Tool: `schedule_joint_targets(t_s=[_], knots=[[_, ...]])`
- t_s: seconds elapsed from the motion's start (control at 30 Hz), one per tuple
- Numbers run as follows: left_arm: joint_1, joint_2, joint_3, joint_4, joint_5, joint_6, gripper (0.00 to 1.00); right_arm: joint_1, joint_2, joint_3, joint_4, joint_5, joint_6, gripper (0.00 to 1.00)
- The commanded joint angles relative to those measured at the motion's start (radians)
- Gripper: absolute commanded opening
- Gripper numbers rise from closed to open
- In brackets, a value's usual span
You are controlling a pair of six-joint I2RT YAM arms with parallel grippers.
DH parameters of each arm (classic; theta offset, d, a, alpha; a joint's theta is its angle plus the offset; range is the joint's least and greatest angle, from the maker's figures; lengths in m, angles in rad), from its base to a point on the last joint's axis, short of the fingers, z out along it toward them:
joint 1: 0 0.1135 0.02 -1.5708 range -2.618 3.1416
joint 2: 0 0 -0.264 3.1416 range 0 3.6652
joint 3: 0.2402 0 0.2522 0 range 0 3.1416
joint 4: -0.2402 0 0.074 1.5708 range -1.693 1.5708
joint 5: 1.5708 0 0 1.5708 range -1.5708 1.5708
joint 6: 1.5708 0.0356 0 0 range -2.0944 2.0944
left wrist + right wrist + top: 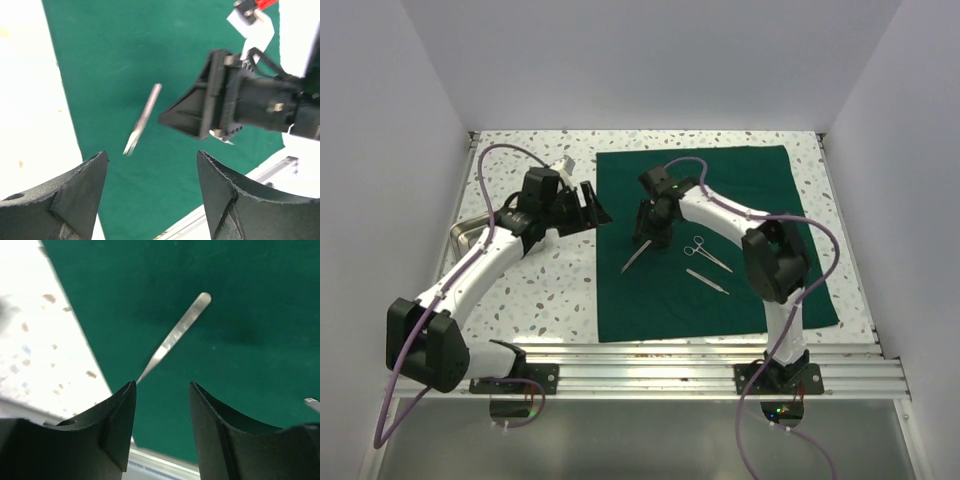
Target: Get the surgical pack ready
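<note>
The large dark green matte fabric drape (750, 185) lies spread flat on the right half of the speckled white bench (550, 290), its left edge running from near to far. On it lie a slim flat steel instrument (635, 257), a pair of steel scissors (708, 252) and a thin steel probe (707, 282).

The right jaws hang over the drape's left-centre, parted moderately and holding nothing. In the right wrist view the slim instrument (177, 332) lies just ahead of them. Its long axis is diagonal, with the pointed end towards the near-left.

The left jaws hover at the drape's left edge, spread wide and empty, facing across the cloth. A shallow steel tray (463, 235) sits behind the left arm.

For that edge the left arm looks nearer; for the instrument, the right.
</note>
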Motion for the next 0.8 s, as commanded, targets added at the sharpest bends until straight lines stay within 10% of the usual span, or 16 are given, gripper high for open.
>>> schedule_joint_targets(t_s=[0.0, 0.77], knots=[[0.022, -0.024, -0.032, -0.081, -0.052, 0.066, 0.75, 0.062, 0.060, 0.142, -0.091, 0.165, 0.129, 0.52], [0.121, -0.131, -0.088, -0.114, 0.024, 0.131, 0.76, 0.104, 0.241, 0.201, -0.142, 0.288, 0.229, 0.41]])
